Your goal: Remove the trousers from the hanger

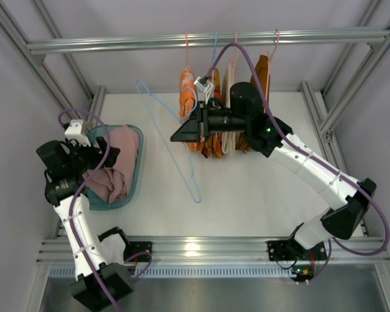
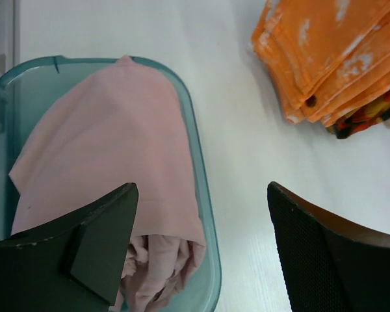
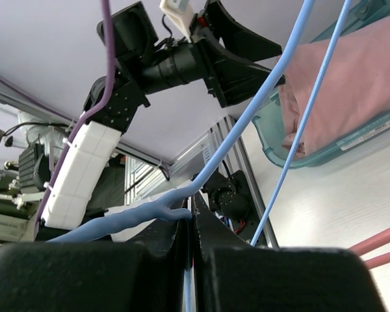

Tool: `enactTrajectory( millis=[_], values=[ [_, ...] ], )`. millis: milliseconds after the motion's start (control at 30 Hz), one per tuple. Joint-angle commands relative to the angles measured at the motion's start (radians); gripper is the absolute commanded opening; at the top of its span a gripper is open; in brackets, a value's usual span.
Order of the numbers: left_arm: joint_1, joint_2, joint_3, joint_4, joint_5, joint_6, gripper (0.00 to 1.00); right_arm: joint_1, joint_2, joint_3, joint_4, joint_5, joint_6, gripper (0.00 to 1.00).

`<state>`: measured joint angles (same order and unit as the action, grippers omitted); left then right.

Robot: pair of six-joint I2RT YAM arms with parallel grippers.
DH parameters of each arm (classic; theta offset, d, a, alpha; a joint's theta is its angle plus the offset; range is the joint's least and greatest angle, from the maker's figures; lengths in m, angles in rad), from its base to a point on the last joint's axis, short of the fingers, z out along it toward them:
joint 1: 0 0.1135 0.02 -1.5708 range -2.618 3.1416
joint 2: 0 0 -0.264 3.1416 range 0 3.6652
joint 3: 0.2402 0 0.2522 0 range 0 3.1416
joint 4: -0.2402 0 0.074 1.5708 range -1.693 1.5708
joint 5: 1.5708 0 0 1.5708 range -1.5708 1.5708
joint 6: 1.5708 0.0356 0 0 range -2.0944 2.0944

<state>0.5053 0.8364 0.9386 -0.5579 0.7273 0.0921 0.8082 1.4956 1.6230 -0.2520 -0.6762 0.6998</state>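
The pale pink trousers lie bunched in a teal basket at the left; they also show in the left wrist view. My left gripper hovers over the basket, open and empty. The bright orange trousers hang from a pink hanger on the rail, and show in the left wrist view. My right gripper is shut on an empty blue wire hanger, off the rail and slanting down over the table.
A metal rail spans the back, carrying several more garments: a dark brown one and a patterned orange one. Frame posts stand at both sides. The right arm reaches across in front of the hanging clothes.
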Motion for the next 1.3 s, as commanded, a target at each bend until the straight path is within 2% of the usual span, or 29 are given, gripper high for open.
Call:
enactTrajectory(
  millis=[0,67,133,233,400,467,600,733,967,1167,1267],
  values=[
    [0.006,-0.08,0.032,0.096,0.121,-0.052,0.85,-0.014,0.005,0.031,0.031,0.026,0.012,0.0],
    [0.004,-0.114,0.069,0.119,0.145,-0.194,0.86,-0.012,0.023,0.035,0.036,0.046,0.042,0.0],
    [0.004,-0.102,0.179,0.047,0.175,-0.289,0.86,-0.006,0.043,0.061,0.033,0.078,0.061,0.0],
    [0.004,-0.129,0.282,-0.002,0.21,-0.343,0.86,0.017,0.104,0.124,0.008,0.127,0.096,0.0],
    [0.006,-0.206,0.35,-0.028,0.243,-0.348,0.86,0.063,0.176,0.262,-0.073,0.266,0.098,0.0],
    [0.006,-0.218,0.364,-0.088,0.261,-0.33,0.86,0.085,0.216,0.322,-0.124,0.314,0.102,0.0],
    [0.006,-0.25,0.353,-0.151,0.284,-0.255,0.86,0.14,0.268,0.42,-0.22,0.54,0.125,0.0],
    [0.004,-0.2,0.388,-0.209,0.299,-0.236,0.86,0.206,0.314,0.485,-0.289,0.71,0.151,0.0],
    [0.006,-0.086,0.469,-0.261,0.357,-0.143,0.86,0.235,0.37,0.547,-0.308,0.782,0.184,0.0],
    [0.006,0.067,0.67,-0.444,0.336,0.02,0.86,0.241,0.411,0.58,-0.305,0.823,0.204,0.0],
    [0.006,0.118,0.71,-0.5,0.295,0.093,0.86,0.238,0.423,0.587,-0.299,0.828,0.201,0.0]
  ],
)
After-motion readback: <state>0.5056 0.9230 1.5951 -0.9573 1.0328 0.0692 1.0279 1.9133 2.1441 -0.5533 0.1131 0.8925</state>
